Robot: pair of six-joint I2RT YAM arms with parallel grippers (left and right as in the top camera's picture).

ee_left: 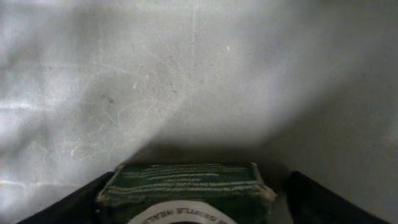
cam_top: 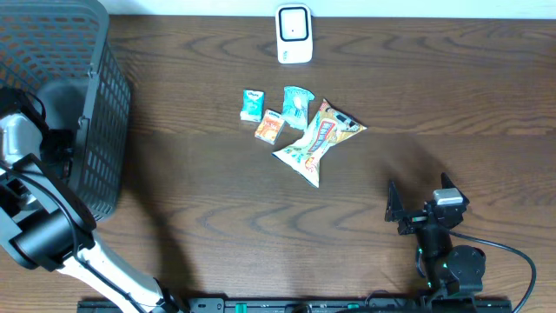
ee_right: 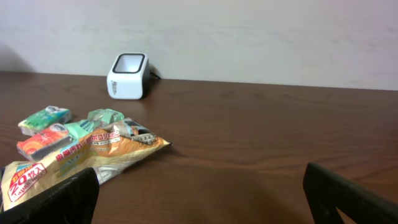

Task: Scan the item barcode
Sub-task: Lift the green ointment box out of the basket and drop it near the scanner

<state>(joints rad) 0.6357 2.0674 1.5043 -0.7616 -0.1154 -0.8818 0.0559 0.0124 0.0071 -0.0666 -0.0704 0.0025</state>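
Observation:
A dark green box with pale print lies on the pale floor of the black mesh basket. My left gripper is down inside the basket and open, one finger at each side of the box. The left finger sits close against it and the right finger stands apart. In the overhead view the basket wall hides these fingers and the box. The white barcode scanner stands at the far middle of the table. My right gripper hovers open and holds nothing near the front right.
An orange snack bag and three small packets lie in the middle of the table, in front of the scanner. The basket fills the far left corner. The left arm reaches over the basket's front side.

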